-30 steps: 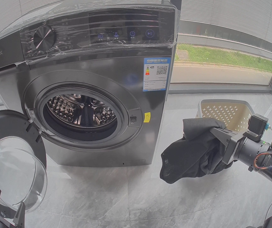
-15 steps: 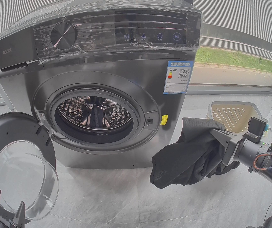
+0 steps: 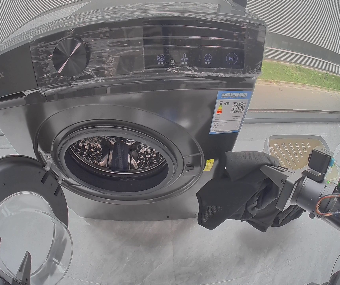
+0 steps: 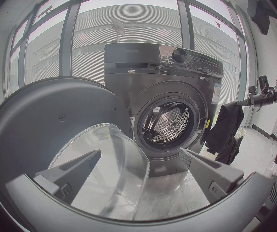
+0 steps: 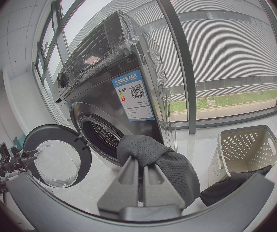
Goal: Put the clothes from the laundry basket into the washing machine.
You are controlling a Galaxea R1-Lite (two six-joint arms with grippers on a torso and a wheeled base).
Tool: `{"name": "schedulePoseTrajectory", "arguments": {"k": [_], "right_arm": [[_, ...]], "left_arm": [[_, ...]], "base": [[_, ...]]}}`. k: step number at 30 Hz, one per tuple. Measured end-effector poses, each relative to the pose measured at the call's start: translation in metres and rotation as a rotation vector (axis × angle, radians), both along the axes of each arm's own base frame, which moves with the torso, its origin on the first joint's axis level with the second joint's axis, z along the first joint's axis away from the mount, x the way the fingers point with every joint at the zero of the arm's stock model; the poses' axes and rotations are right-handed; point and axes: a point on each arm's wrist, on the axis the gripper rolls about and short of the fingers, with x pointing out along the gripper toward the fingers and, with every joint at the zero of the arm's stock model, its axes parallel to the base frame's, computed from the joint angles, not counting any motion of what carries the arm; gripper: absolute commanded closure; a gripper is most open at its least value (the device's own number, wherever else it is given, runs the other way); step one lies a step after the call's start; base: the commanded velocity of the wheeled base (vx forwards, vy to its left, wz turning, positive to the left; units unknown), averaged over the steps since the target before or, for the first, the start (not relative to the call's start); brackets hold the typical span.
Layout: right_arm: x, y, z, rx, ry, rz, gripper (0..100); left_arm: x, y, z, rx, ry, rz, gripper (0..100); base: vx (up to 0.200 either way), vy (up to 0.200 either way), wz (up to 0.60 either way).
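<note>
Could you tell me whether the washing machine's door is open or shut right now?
Open. The door is swung out at the left of the washing machine, and the steel drum shows through the opening.

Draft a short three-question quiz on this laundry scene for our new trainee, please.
1. True or false: the door of the washing machine stands open.
2. Multiple choice: what does the right gripper hold? A) a white towel B) a dark garment C) a detergent bottle
3. Short answer: on which side of the machine, the robot's left or right, does the laundry basket stand?

Key: 1 true; 2 B; 3 right.
</note>
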Motion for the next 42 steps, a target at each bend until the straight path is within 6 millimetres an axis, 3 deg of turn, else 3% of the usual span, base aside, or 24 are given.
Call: {"name": "schedulePoseTrajectory", "arguments": {"k": [38,42], "right_arm": [[-0.0052,0.0021,-0.0021,0.003,0.009,0.038,100],[-0.007,0.0006,-0.0023,0.006,0.011,0.039,100]], "left_arm": [[0.0,0.0001,0.0,0.01,0.0,0.003,0],[0.0,0.0001,0.0,0.01,0.0,0.003,0]], "base": [[0.0,0.0,0.0],[-0.2,0.0,0.0]]}}
